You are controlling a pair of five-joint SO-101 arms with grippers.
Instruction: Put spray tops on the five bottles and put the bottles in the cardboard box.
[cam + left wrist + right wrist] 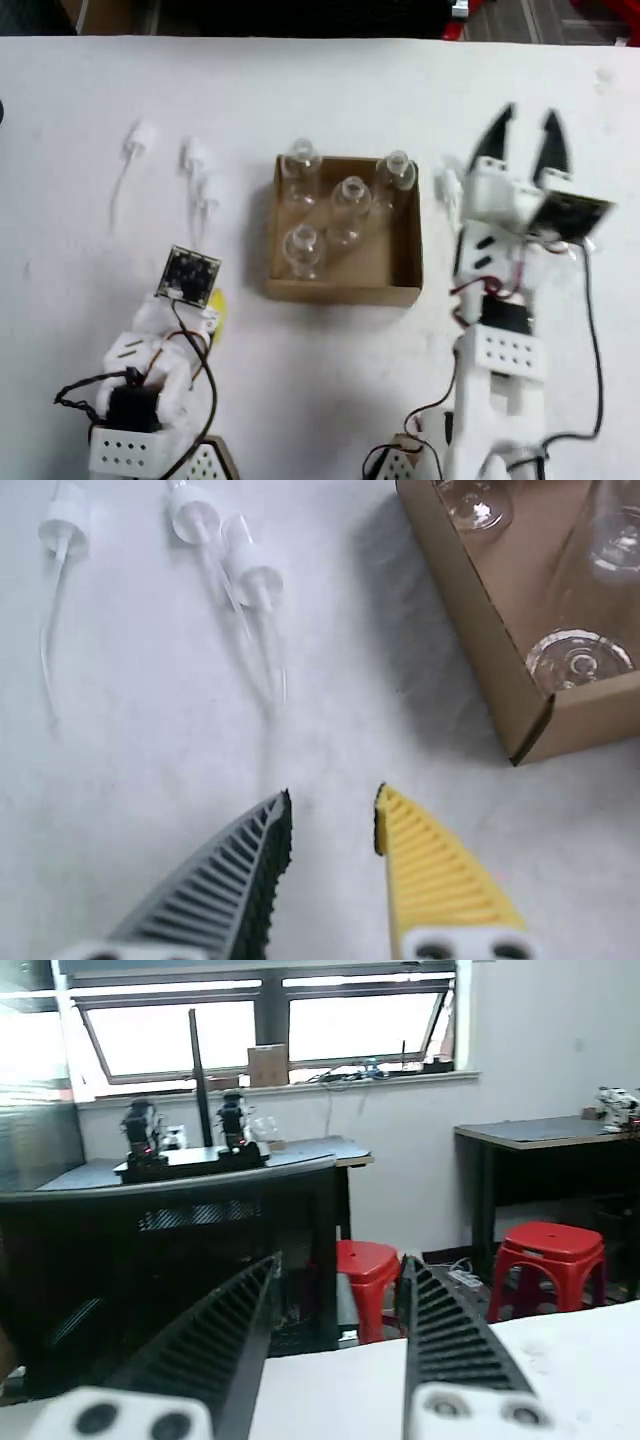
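The cardboard box sits mid-table with several clear bottles standing in it, their necks bare. Three white spray tops with thin tubes lie on the table left of the box. In the left wrist view, my left gripper hovers open over bare table, short of the spray tops, with the box corner to one side. On the right of the box, my right gripper is raised and open, holding nothing. The right gripper points out over the table's far edge.
The left arm is folded near the table's front edge. A small white piece lies between the box and the right arm. Past the far edge are a dark table and red stools.
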